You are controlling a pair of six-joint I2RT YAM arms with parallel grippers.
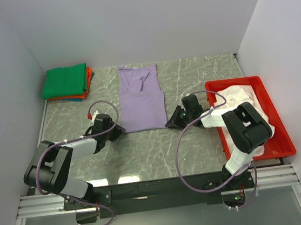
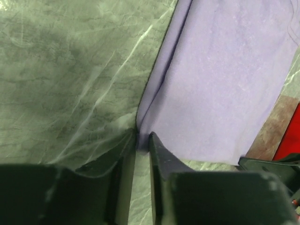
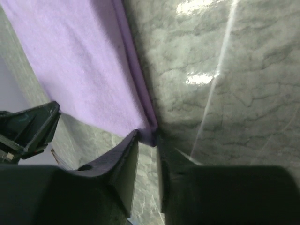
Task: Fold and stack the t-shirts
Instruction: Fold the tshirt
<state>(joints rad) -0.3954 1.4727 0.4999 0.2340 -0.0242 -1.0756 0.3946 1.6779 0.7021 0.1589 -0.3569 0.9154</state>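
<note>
both left gripper (image 1: 122, 129) and right gripper (image 1: 169, 125) straddle lavender t-shirt (image 1: 141, 100) corners on marbled table (image 1: 144, 152) between white walls (image 1: 129, 22); grasp unclear.

The lavender t-shirt (image 1: 141, 100) is soft, matt cloth with a faint fuzz. The worktop (image 1: 144, 151) is smooth, glossy and marble-veined. The red tray (image 1: 284, 143) is shiny plastic.

Our left arm (image 1: 56, 165) stretches low, forward and to the right. Our right arm (image 1: 245, 128) bends at the elbow, its forearm pointing left. The left gripper (image 1: 119, 130) and right gripper (image 1: 170, 124) tilt downward, facing each other, jaws a narrow slit apart.
</note>
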